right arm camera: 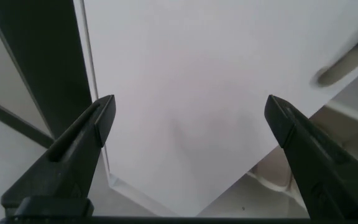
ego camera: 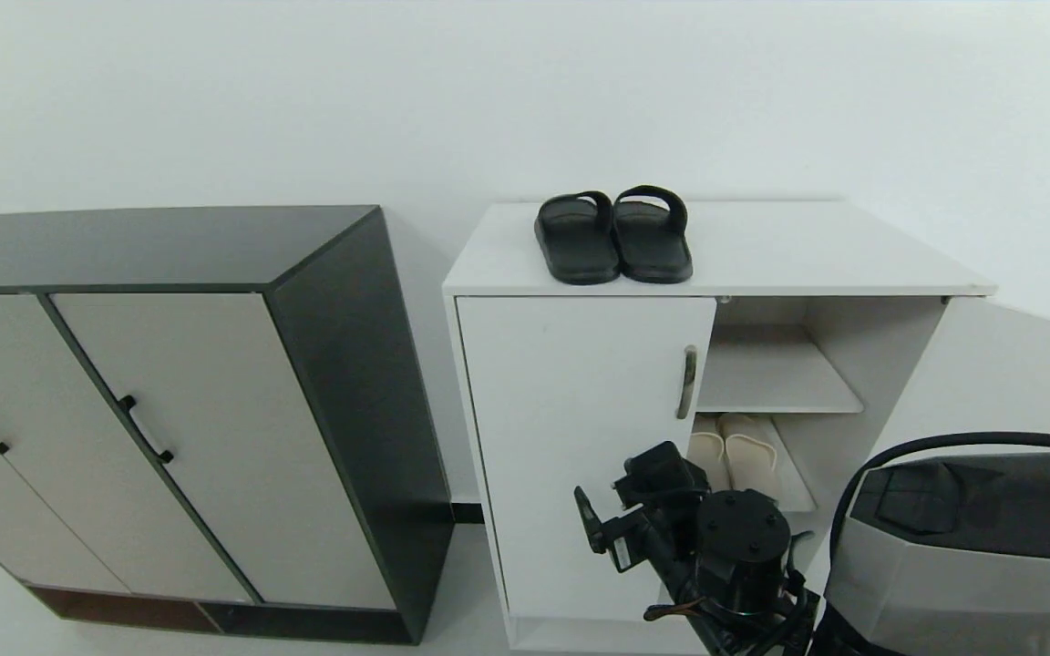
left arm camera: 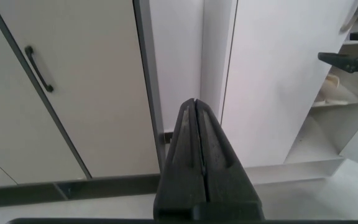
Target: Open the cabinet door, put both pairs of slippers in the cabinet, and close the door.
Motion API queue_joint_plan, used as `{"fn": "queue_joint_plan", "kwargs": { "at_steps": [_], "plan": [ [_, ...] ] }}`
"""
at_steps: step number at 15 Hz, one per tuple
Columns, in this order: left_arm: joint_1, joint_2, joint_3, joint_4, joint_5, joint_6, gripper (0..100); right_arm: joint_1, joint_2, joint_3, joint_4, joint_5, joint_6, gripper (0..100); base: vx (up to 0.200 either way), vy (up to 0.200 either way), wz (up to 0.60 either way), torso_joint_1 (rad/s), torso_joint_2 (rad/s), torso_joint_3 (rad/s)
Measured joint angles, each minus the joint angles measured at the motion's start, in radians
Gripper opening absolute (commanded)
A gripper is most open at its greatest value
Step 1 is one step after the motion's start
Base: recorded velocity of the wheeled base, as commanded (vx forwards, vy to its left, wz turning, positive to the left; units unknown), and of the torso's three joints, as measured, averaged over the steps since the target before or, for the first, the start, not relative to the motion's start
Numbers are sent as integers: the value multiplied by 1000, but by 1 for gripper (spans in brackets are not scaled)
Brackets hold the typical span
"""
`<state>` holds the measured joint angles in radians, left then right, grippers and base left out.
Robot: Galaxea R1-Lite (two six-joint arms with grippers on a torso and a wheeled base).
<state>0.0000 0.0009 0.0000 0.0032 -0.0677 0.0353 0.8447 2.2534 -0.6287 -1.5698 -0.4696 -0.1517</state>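
On the cabinet point(ego camera: 762, 251) top, toward its left half: black slippers point(ego camera: 613, 235), side by side and touching, long axis front to back, straps at the far end.

Right end effector point(right arm camera: 189, 104): low, close before the closed door point(ego camera: 580, 437), jaws wide apart, holding nothing. Black slippers up and beyond from there.

Left end effector point(left arm camera: 194, 109): jaws pressed together, nothing between them, facing the gap between the cabinet and the dark cabinet point(ego camera: 169, 246).

Judged nearer to the black slippers: right arm. Likely calls for a rise to top level, then a grasp across the short axis.

Beige slippers point(ego camera: 733, 456): already on the lower shelf of the open compartment.

From head view: position and axis of black slippers. From right wrist view: jaw spread, door face ahead, handle point(right arm camera: 347, 65) off to one side. From left wrist view: right end effector farther off, beside the open compartment.
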Motion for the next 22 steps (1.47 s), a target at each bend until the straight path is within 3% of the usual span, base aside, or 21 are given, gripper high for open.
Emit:
{"fn": "queue_joint_plan", "kwargs": {
  "at_steps": [15,22],
  "plan": [
    [0,1,0,0,0,0,0,-1,1,8,0,0,3,100,0,0,0,230,-544,-316],
    [0,1,0,0,0,0,0,-12,9,-31,2,-8,-51,100,0,0,0,39,-83,-46]
  ]
}}
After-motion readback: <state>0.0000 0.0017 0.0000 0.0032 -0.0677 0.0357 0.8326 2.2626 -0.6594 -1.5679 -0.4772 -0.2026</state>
